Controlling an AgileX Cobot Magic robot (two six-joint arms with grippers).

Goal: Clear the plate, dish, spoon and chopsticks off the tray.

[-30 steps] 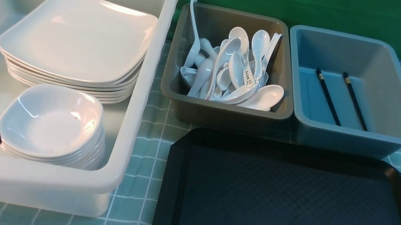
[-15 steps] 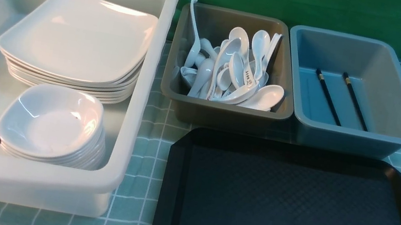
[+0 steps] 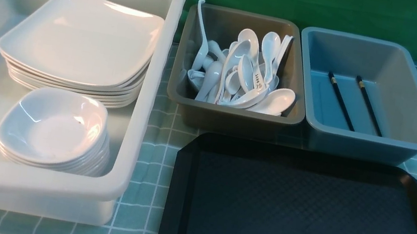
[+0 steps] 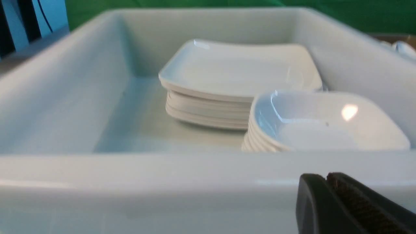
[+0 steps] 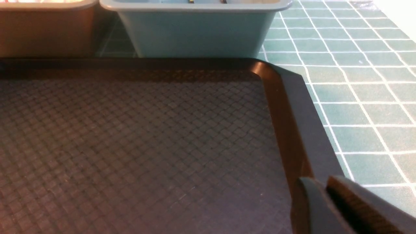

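Black tray [image 3: 310, 220] sits near side of the surface [image 3: 150, 154], diamond floor bare. White tub [image 3: 150, 81] to its left holds a stack of square plates; top plate [image 3: 81, 36] lies flat at the far end. Stack of small dishes just in front, top dish [image 3: 54, 126] level. Brown-grey bin [image 3: 230, 112] behind the tray holds a heap of white spoons; nearest spoon [image 3: 275, 101] lies on top by the front wall. Blue-grey bin [image 3: 363, 138] beside it holds the chopsticks [image 3: 355, 102], the two sticks apart, gold ends away from the robot. Left tool [image 4: 326, 182] clenched, empty, low outside the tub's near wall. Right tool [image 5: 326, 187] over the tray's right rim; its state cannot be told, nothing seen in it.
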